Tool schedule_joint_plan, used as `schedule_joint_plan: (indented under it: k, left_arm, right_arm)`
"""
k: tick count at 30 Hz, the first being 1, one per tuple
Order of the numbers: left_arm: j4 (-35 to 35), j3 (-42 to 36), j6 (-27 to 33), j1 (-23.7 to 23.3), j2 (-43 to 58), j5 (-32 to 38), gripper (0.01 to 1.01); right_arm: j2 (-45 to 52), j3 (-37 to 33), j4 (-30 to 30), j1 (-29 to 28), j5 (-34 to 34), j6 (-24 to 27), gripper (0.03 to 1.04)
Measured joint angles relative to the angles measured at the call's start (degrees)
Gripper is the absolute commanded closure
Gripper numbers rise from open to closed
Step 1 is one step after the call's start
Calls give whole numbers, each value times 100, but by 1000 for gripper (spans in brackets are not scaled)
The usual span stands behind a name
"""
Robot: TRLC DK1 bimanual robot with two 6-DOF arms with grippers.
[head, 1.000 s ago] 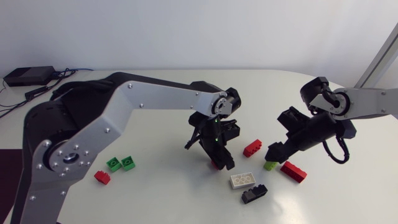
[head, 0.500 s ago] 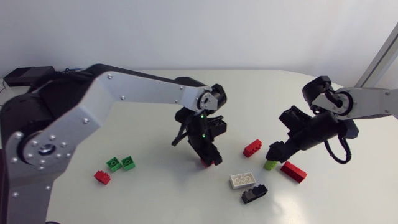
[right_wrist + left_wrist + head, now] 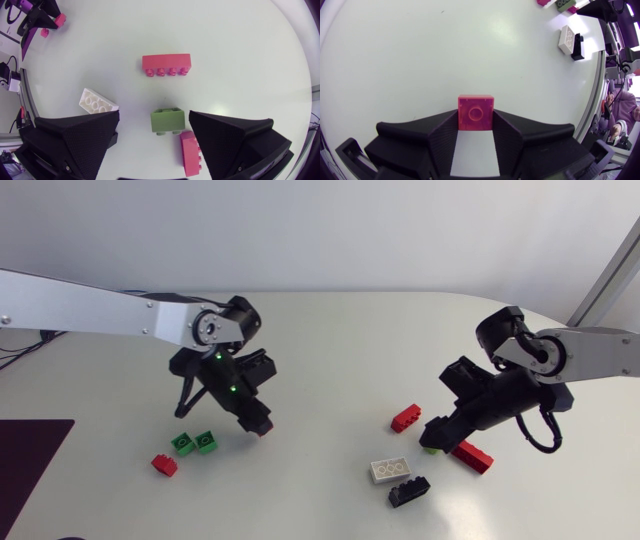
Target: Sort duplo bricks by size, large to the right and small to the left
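Pinching a small square red brick (image 3: 476,112), left gripper (image 3: 475,122) hangs over the table (image 3: 330,350)'s left half, brick's hollow underside facing the wrist camera; right gripper (image 3: 154,119) is spread, light-green brick (image 3: 169,121) between its fingers, mostly hidden from above

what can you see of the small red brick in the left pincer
The small red brick is a square block of smooth, plastic-looking red, and the face toward the wrist camera shows one round ring at its middle. It sits at the tips of the left pincer, whose two black fingers press it from opposite sides. In the head view it is beside the two green bricks, apart from them; whether it touches the table cannot be told.
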State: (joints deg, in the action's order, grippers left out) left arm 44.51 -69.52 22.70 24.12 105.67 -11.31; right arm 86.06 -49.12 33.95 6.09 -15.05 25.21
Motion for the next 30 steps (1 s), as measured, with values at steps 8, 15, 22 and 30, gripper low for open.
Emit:
schedule_joint_plan:
  k: [8, 15, 22, 30]
  left_arm:
    - [-431, 754, 243, -802, -302, 17, 787]
    - [-802, 979, 345, -1309, -448, 20, 785]
    - [-1091, 1113, 343, -1362, -352, 17, 493]
    - [-1117, 1161, 341, -1403, -297, 17, 41]
  right_arm:
    - [-201, 142, -4, 31, 0, -76, 64]
    - [-234, 306, -114, 31, -2, -125, 64]
    - [-282, 339, -136, 31, -4, -186, 64]
    - [-417, 339, -131, 31, -4, -205, 64]
